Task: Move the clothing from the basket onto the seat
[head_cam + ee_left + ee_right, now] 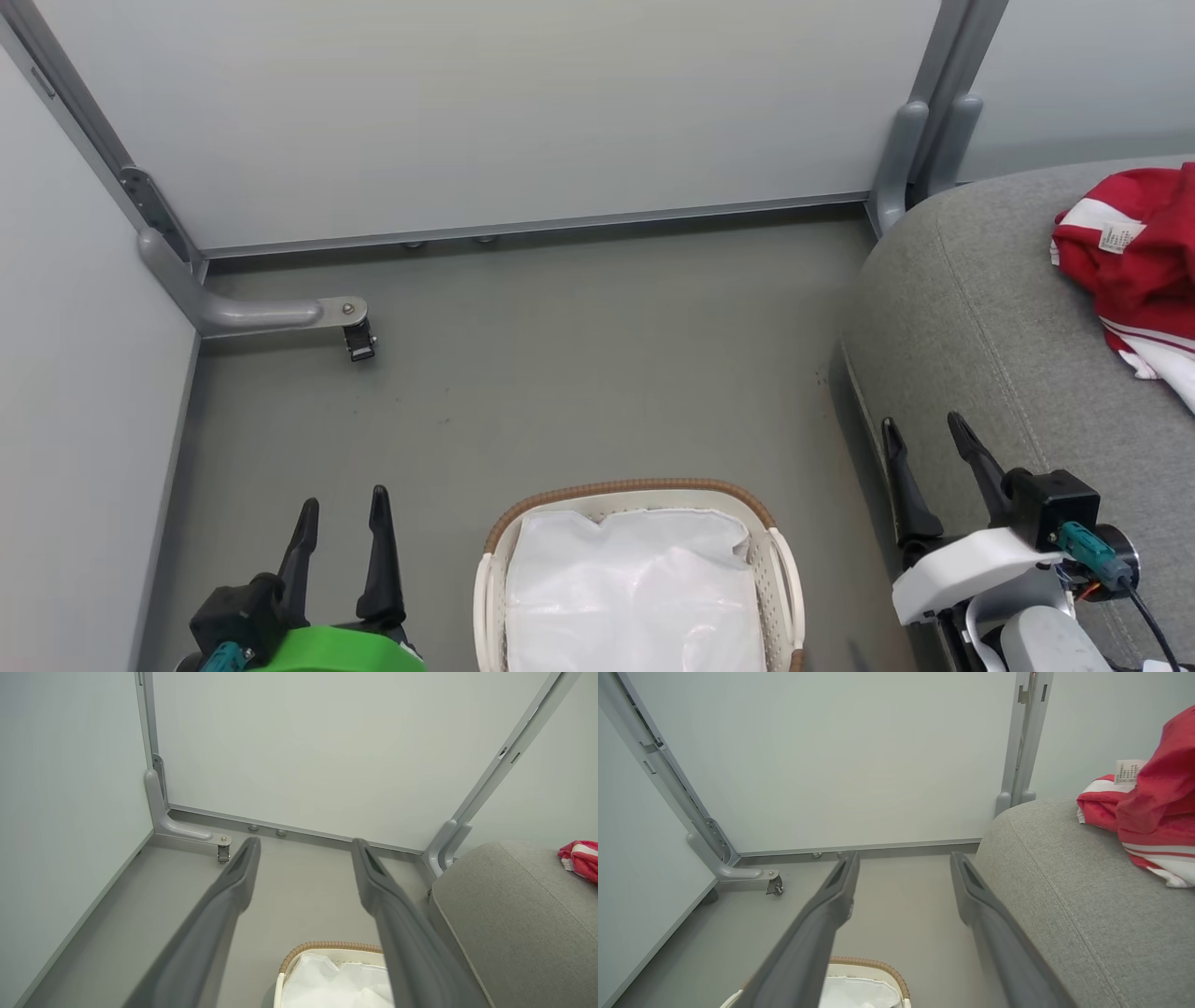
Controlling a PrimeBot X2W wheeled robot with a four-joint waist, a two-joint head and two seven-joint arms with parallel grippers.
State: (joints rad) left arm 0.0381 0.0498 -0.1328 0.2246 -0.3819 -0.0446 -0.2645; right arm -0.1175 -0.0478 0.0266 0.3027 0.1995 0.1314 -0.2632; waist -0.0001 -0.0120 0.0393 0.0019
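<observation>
The red and white clothing (pixel 1134 266) lies bunched on the grey seat (pixel 990 317) at the right edge; it also shows as clothing (pixel 1153 816) on the seat (pixel 1064 877) and as a small patch of clothing (pixel 579 858) on the seat (pixel 514 914). The basket (pixel 635 493) stands on the floor at the bottom centre, holding a white liner sheet (pixel 635 588); no red shows inside it. My left gripper (pixel 343 504) is open to the left of the basket. My right gripper (pixel 926 425) is open beside the seat's front edge, right of the basket. Nothing sits between either pair of fingers.
Pale partition panels close off the back and left, joined by grey posts. A metal foot bracket with a small caster (pixel 359 338) juts onto the grey floor (pixel 579 364) at the back left. Another post (pixel 901 163) stands behind the seat's corner.
</observation>
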